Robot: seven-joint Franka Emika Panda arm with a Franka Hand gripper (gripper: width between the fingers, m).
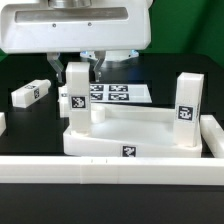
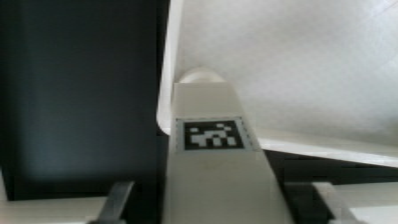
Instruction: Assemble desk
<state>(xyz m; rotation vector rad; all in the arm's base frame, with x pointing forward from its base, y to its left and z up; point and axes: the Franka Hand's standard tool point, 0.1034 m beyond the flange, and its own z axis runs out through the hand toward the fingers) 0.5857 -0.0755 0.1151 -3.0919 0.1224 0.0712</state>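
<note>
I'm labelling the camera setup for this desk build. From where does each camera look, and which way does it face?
Exterior view: sits off the arm, in front of the near border bar, and looks slightly down across the tabletop toward the marker board. The arm and gripper show at the top.
Wrist view: sits on the wrist and looks down along an upright leg onto the tabletop and the black table. Two fingers flank the leg.
Shared: the tagged leg and the tabletop.
</note>
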